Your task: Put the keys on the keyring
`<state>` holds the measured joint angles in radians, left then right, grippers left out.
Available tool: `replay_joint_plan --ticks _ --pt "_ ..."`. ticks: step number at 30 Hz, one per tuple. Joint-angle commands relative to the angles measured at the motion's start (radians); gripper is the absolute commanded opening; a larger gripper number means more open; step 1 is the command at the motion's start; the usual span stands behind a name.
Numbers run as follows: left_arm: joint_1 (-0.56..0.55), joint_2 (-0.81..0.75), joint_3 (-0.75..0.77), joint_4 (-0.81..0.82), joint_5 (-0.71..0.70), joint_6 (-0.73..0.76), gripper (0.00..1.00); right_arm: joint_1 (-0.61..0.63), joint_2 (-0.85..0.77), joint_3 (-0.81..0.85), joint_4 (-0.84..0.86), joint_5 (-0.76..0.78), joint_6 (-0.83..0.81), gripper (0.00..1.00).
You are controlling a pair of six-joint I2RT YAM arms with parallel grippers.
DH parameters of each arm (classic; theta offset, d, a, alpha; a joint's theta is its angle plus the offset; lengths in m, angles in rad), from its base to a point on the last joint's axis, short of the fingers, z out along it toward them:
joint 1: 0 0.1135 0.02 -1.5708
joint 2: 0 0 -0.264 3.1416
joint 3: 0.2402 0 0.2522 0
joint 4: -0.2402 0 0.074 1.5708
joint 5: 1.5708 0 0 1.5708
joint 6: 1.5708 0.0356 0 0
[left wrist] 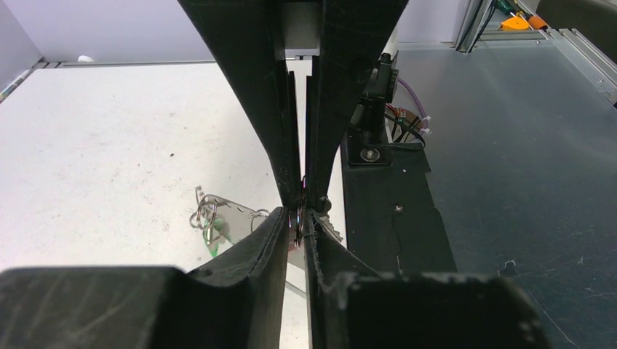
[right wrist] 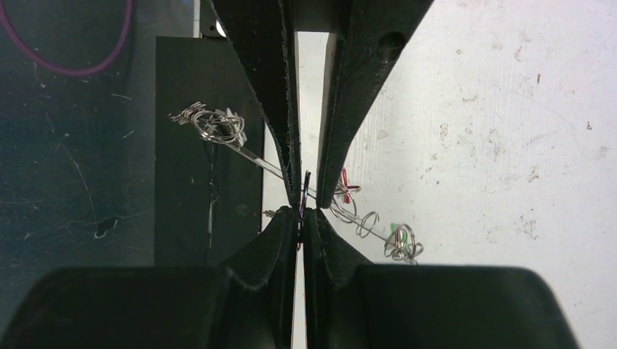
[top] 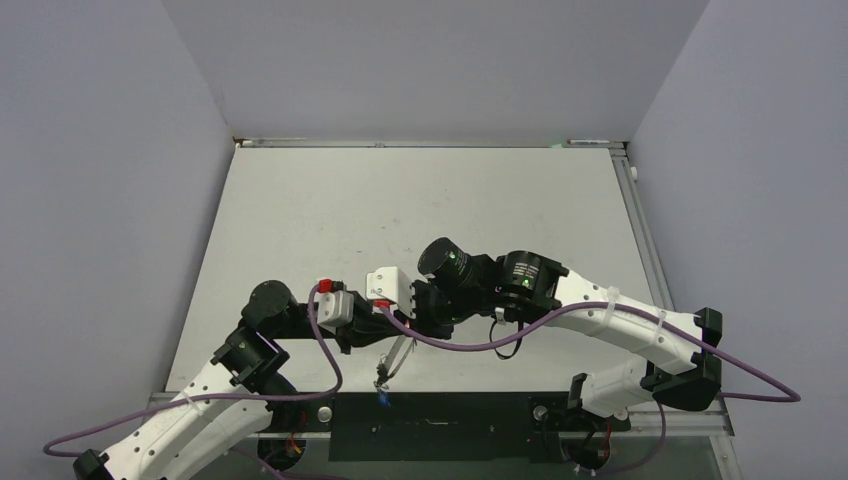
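Note:
My left gripper [top: 394, 326] and right gripper [top: 410, 318] meet tip to tip high over the table's near edge. Both are shut on the same thin metal piece of the keyring [top: 394, 362], which hangs slanting below them with a blue tag [top: 383, 398] at its low end. In the left wrist view my gripper [left wrist: 302, 218] pinches the metal edge-on, and split rings with a green tag [left wrist: 208, 220] lie beyond. In the right wrist view my gripper [right wrist: 302, 212] pinches where the keyring wire [right wrist: 256, 160] crosses. Keys [right wrist: 212, 123], a red tag [right wrist: 348, 182] and a green tag [right wrist: 399, 234] hang on the wire.
The white table [top: 420, 210] ends at a black base plate [top: 450, 425] right under the grippers. Grey walls close in left, back and right. Purple cables [top: 460, 345] loop near both arms.

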<state>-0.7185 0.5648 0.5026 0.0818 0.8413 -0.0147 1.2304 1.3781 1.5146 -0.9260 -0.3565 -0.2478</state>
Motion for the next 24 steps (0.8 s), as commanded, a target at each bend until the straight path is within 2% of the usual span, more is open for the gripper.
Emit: replay_joint_plan --ticks 1,4,5,9,15,16,20,22,24 --pt "-0.007 0.004 0.031 -0.018 0.003 0.01 0.15 0.007 -0.052 0.045 0.087 -0.01 -0.004 0.05" --pt "-0.007 0.003 0.037 -0.029 0.007 0.041 0.21 0.007 -0.051 0.044 0.085 -0.011 -0.004 0.05" --pt "-0.007 0.003 0.038 -0.032 0.007 0.045 0.19 0.007 -0.051 0.043 0.085 -0.01 -0.005 0.05" --pt "-0.007 -0.006 0.041 -0.035 0.003 0.052 0.0 0.007 -0.053 0.041 0.091 -0.012 -0.004 0.05" --pt "-0.005 -0.057 0.086 -0.128 -0.063 0.111 0.0 0.007 -0.077 0.014 0.159 0.007 0.006 0.05" --pt "-0.001 -0.073 0.084 -0.125 -0.079 0.113 0.0 0.007 -0.09 0.0 0.188 0.016 0.011 0.08" --pt "0.027 -0.111 0.076 -0.099 -0.092 0.092 0.0 0.007 -0.14 -0.054 0.294 0.042 0.034 0.47" --pt "0.044 -0.123 0.07 -0.055 -0.088 0.071 0.0 0.006 -0.171 -0.078 0.344 0.059 0.043 0.53" --pt "0.058 -0.131 0.064 -0.029 -0.081 0.051 0.0 0.007 -0.211 -0.11 0.406 0.075 0.05 0.54"
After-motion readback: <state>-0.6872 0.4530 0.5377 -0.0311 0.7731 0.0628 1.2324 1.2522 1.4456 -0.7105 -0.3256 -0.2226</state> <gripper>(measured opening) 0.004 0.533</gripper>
